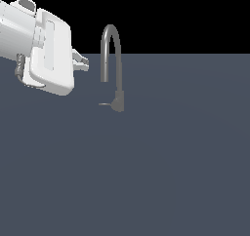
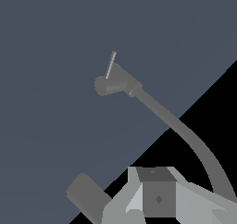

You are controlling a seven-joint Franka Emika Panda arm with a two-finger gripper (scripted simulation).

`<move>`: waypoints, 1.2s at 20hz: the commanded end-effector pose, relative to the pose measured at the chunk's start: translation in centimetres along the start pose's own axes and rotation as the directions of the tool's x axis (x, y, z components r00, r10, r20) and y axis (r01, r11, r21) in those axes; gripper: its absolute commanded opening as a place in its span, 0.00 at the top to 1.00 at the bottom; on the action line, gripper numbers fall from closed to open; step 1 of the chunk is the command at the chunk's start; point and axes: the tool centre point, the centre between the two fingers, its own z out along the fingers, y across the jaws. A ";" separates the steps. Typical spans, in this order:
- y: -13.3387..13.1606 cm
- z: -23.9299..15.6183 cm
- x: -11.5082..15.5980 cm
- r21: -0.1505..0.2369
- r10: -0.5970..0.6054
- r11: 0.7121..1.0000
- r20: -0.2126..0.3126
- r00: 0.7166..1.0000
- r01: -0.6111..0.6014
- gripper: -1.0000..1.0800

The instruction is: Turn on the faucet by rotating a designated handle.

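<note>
The faucet [image 1: 111, 40] is a slim grey gooseneck on a short thick base [image 1: 118, 101]. The handle [image 1: 104, 104], a thin short lever, sticks out from that base toward the exterior view's left. My gripper [image 1: 83, 63] hangs to the left of the spout, level with the spout's outlet and well above the handle, touching neither. Its fingers look pressed together, holding nothing. In the wrist view the handle [image 2: 110, 65] rises from the base [image 2: 113, 83], far from my gripper [image 2: 157, 195]. The spout tube [image 2: 185, 130] curves past the fingers.
The white arm [image 1: 39, 49] fills the upper left of the exterior view. The faucet stands on a flat dark blue-grey floor [image 1: 161, 171] that reaches to a black background.
</note>
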 end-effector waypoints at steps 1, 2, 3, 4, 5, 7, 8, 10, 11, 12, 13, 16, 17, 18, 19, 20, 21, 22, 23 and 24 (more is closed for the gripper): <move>-0.2 0.5 0.9 -0.041 -0.040 0.998 0.003 0.999 0.040 1.00; -0.3 0.7 1.2 -0.057 -0.056 0.997 0.006 0.998 0.056 1.00; -0.4 0.9 1.5 -0.073 -0.072 0.995 0.008 0.997 0.072 1.00; -0.5 1.1 1.8 -0.089 -0.087 0.992 0.010 0.996 0.088 1.00; -0.6 1.3 2.2 -0.105 -0.103 0.989 0.013 0.995 0.104 1.00; -0.9 1.8 2.8 -0.136 -0.134 0.981 0.020 0.991 0.135 1.00; -1.0 2.0 3.1 -0.151 -0.149 0.977 0.024 0.989 0.151 1.00; -1.2 2.5 3.7 -0.182 -0.180 0.966 0.032 0.983 0.183 1.00; -1.3 2.7 4.0 -0.197 -0.195 0.960 0.036 0.980 0.198 1.00; -1.4 2.9 4.3 -0.212 -0.210 0.953 0.041 0.977 0.214 1.00; -1.6 3.2 4.7 -0.227 -0.225 0.946 0.046 0.973 0.230 1.00; -1.9 3.9 5.5 -0.272 -0.269 0.922 0.063 0.961 0.276 1.00; -2.1 4.1 5.8 -0.286 -0.283 0.913 0.069 0.957 0.291 1.00; -2.2 4.4 6.1 -0.300 -0.298 0.903 0.075 0.952 0.306 1.00; -2.3 4.6 6.4 -0.314 -0.312 0.893 0.082 0.947 0.321 1.00; -2.5 4.9 6.7 -0.328 -0.326 0.883 0.089 0.941 0.336 1.00; -2.6 5.2 7.0 -0.342 -0.339 0.872 0.096 0.936 0.351 1.00; -2.7 5.4 7.3 -0.355 -0.353 0.860 0.103 0.930 0.366 1.00; -2.8 5.7 7.5 -0.368 -0.366 0.848 0.111 0.924 0.381 1.00; -3.0 6.0 7.8 -0.381 -0.379 0.836 0.119 0.918 0.395 1.00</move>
